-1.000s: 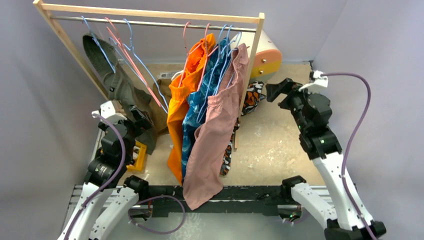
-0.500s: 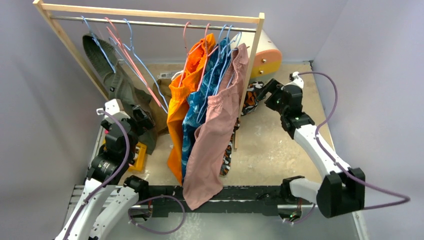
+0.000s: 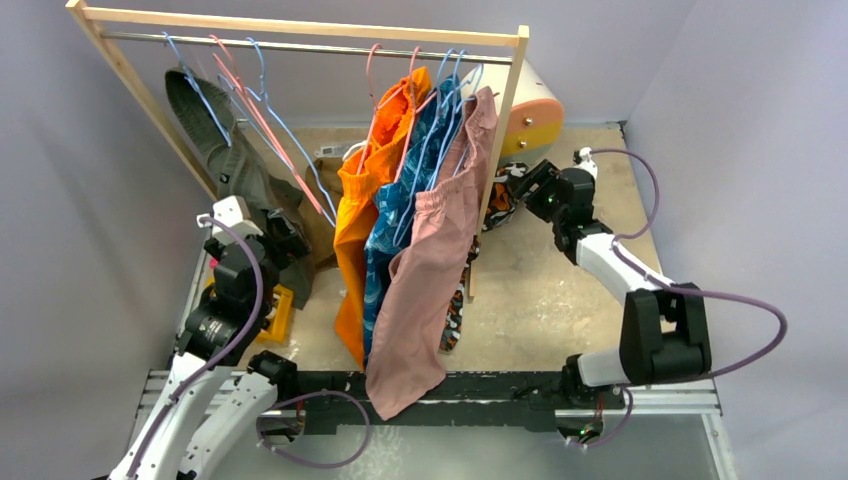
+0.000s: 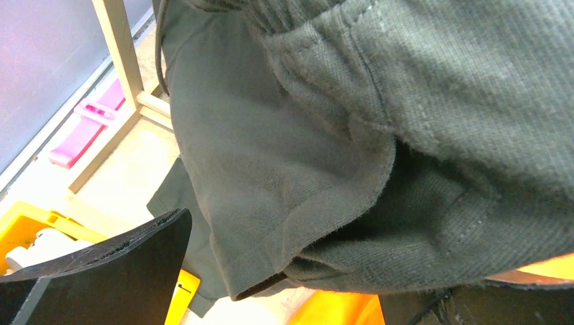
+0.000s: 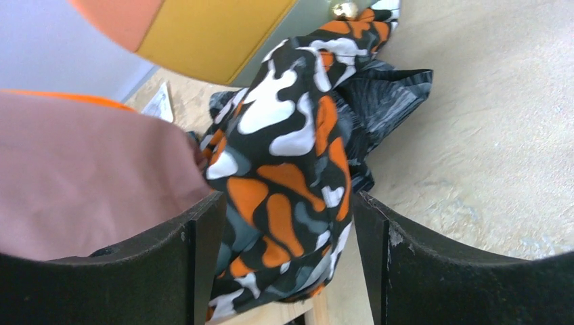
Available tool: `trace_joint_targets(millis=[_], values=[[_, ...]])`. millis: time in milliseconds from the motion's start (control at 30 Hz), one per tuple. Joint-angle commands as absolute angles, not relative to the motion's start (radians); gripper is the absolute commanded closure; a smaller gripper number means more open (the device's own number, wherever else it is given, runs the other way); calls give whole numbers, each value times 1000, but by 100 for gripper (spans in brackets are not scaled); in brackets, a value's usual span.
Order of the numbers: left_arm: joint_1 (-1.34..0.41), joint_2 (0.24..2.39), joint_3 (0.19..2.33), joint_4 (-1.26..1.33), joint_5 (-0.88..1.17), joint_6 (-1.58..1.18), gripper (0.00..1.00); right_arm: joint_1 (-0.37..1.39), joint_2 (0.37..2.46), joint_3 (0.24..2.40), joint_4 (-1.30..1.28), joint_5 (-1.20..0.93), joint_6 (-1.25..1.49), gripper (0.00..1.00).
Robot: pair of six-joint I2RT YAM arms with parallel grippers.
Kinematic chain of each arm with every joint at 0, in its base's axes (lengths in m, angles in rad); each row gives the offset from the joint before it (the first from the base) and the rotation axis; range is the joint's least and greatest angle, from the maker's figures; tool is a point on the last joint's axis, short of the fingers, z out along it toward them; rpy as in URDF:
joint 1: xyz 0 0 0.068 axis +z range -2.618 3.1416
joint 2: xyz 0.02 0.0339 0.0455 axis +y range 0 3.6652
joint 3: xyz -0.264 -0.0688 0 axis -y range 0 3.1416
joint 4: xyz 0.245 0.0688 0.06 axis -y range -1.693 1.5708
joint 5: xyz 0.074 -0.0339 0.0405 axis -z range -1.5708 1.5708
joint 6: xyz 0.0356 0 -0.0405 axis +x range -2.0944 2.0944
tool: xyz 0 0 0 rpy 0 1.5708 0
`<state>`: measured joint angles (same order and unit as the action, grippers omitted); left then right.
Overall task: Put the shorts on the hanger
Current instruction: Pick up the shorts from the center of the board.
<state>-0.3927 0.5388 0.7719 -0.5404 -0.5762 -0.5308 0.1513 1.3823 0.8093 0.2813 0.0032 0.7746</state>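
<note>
The camouflage shorts lie bunched on the floor by the rack's right post. My right gripper straddles the bunch. Its left finger touches the fabric and a narrow gap stays at the right finger, so the jaws are still open; in the top view this gripper is low beside the post. An empty light-blue hanger hangs on the rail left of centre. My left gripper is open, close under hanging dark green shorts, holding nothing.
The wooden rack carries orange shorts, blue patterned shorts, pink shorts and pink-red hangers. An orange-and-yellow drum lies behind the post. A yellow box sits beside the left arm.
My right arm has stretched down and left to the camouflage shorts, and its jaws have narrowed around the bunch. The left arm has hardly moved.
</note>
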Motion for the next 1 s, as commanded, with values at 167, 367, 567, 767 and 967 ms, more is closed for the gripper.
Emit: trace_joint_targets(millis=[167,367,567,767,967], values=[[-387,553,768,-505,-578,-515,3,126,1499,807,409,-68,806,38],[-388,554,766,-499,-575,-514,3,126,1537,826,426,-86,781,58],[-390,554,765,-498,-574,-512,4,126,1477,856,415,-99,758,100],[-391,553,766,-500,-574,-513,5,126,1311,923,381,-67,724,100],[-392,556,766,-499,-575,-514,5,126,1210,1011,305,-52,711,100]])
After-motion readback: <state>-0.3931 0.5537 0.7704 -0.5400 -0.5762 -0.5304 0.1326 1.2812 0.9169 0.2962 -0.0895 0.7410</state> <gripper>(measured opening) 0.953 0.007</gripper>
